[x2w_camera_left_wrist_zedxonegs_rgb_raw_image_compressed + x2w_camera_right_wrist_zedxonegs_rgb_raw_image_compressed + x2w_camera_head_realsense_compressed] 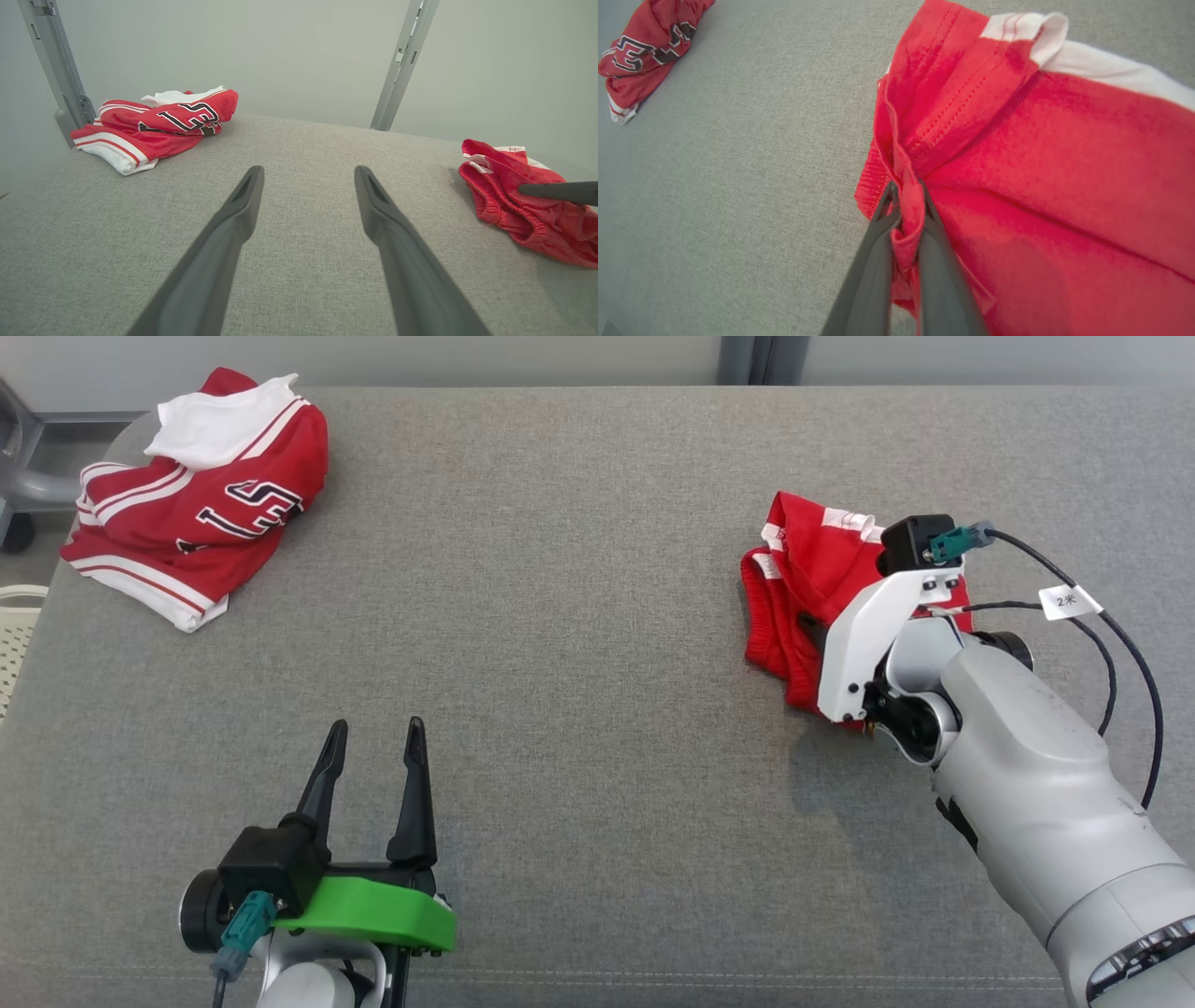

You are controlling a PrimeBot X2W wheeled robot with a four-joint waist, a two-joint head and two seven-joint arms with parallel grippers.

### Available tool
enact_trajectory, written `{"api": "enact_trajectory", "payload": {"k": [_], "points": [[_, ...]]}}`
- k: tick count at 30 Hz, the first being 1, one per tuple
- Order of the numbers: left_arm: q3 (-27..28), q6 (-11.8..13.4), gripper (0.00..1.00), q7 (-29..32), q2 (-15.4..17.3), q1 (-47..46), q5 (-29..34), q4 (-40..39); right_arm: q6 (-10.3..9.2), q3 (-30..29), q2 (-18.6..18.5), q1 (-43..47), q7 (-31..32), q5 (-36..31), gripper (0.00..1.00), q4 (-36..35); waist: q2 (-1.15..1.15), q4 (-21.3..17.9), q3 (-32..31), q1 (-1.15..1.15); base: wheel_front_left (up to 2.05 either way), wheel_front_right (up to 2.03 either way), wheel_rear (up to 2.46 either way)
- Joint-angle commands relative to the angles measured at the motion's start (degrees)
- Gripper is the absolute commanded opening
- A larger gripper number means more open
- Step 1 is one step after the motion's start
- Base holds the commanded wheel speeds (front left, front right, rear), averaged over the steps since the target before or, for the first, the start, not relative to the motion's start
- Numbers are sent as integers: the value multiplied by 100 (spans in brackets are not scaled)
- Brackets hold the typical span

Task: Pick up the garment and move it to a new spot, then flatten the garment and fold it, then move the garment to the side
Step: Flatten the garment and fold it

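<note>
The garment (801, 581) is a crumpled red piece with white trim and an elastic band, lying on the right side of the grey table (579, 616). My right gripper (906, 190) is shut on a pinched fold of its red cloth near the waistband edge. In the head view the white wrist bracket (868, 635) stands over the garment and hides the fingers. The left wrist view shows the garment (514, 219) at the right, with one dark finger (556, 191) of the right gripper lying on it. My left gripper (376, 728) rests open and empty near the front left edge.
A second red and white jersey (205, 495) with black lettering lies bunched at the table's far left corner. Black cables (1120, 644) loop off the right wrist. Grey frame posts (402, 65) stand behind the table.
</note>
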Motion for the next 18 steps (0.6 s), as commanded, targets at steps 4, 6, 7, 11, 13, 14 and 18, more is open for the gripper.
{"api": "enact_trajectory", "payload": {"k": [4, 6, 7, 11, 13, 14, 18], "points": [[14, -7, 100, -29, -23, -46, -23, 29, 0, 185, 15, 94, -35, -99, 0, 104, 0, -10, 22, 0, 0, 0, 0], [15, -18, 100, -34, -24, -59, -20, 36, 0, 310, 2, 75, -29, -178, 0, 161, 0, -14, 26, 0, 0, 0, 0], [16, -22, 100, -37, -23, -63, -20, 41, 0, 370, -3, 69, -23, -206, 0, 180, 0, -17, 25, 0, 0, 0, 0], [22, -32, 100, -43, -15, -65, -27, 63, 0, 572, -6, 46, -76, -306, 0, 217, 0, -29, 11, 0, 0, 0, 0], [27, -37, 100, -45, -8, -63, -28, 71, 0, 693, -33, 29, -115, -389, 0, 228, 0, -38, 4, 0, 0, 0, 0], [26, -37, 100, -46, -6, -60, -27, 73, 0, 736, -39, 26, -149, -409, 0, 235, 0, -42, -2, 0, 0, 0, 0], [30, -16, 100, -51, 4, 0, -26, 90, 0, 866, -2, 40, -305, -374, 100, 217, 0, -97, -79, 0, 0, 0, 0]]}}
